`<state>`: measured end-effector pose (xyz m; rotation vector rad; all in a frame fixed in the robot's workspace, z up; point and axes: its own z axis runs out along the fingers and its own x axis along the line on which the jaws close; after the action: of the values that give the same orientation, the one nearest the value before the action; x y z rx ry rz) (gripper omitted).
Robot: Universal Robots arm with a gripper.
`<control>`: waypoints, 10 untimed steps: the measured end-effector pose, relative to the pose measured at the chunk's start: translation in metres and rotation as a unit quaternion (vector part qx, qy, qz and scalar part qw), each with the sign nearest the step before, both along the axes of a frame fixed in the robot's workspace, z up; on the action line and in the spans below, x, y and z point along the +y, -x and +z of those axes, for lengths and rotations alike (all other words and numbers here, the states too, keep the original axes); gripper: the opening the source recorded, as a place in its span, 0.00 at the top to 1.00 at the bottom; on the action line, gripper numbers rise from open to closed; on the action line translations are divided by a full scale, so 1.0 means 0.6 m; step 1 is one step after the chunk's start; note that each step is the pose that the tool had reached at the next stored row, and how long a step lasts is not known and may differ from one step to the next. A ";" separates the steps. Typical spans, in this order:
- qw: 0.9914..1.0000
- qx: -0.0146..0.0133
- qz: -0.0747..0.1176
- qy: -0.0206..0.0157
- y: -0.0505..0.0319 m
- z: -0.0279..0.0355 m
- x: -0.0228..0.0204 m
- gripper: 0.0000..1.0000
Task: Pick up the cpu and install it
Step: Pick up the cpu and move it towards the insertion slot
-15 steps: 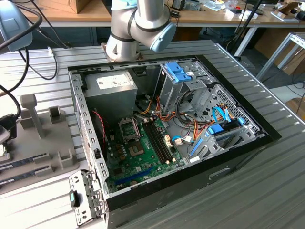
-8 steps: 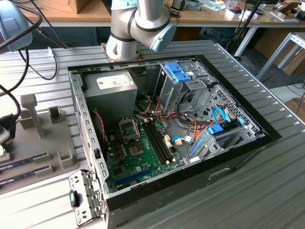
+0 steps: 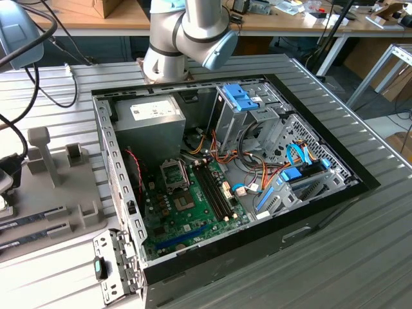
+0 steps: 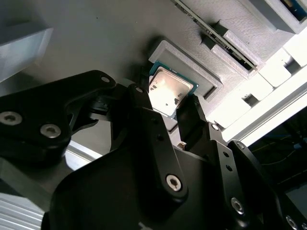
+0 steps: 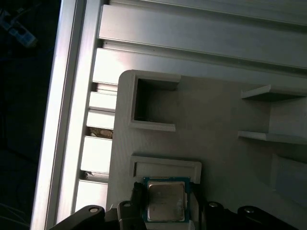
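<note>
In both wrist views the cpu [image 4: 168, 91] [image 5: 165, 201], a small square chip with a silvery top and a thin green rim, sits between my gripper's [image 4: 165, 103] [image 5: 166, 207] two black fingers. The fingers [image 4: 140, 98] press against two opposite edges of the chip, so the gripper is shut on it. The chip still sits at the raised pocket [image 4: 192, 64] of the grey printed holder [image 5: 216, 124]. In the exterior view the open computer case [image 3: 116, 161] lies on the table, with the silvery metal-framed cpu socket [image 3: 174, 174] on the green motherboard [image 3: 193, 209].
The grey holder [image 3: 61, 187] stands on the exterior view's left beside the case, with memory sticks [image 3: 32, 219] in its slots. Inside the case are a power supply [image 3: 148, 122], cables and blue drive brackets [image 3: 241, 96]. The arm's base [image 3: 170, 58] stands behind the case.
</note>
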<state>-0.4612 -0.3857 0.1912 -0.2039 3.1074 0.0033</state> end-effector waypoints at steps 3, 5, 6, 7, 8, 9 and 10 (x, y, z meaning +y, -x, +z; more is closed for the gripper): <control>1.000 0.000 0.000 0.000 0.000 0.000 0.0000 0.53; 1.000 0.000 0.000 0.000 0.000 0.000 0.0000 0.53; 1.000 0.000 0.000 0.000 0.000 0.001 0.0000 0.53; 1.000 0.000 0.000 0.000 0.000 0.001 0.0000 0.53; 1.000 0.000 0.000 0.000 0.000 0.002 0.0000 0.53; 1.000 0.000 0.000 0.000 0.000 0.003 0.0000 0.53; 1.000 0.000 0.000 -0.001 0.000 0.007 0.0000 0.53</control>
<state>-0.4612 -0.3857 0.1952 -0.2038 3.1074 0.0073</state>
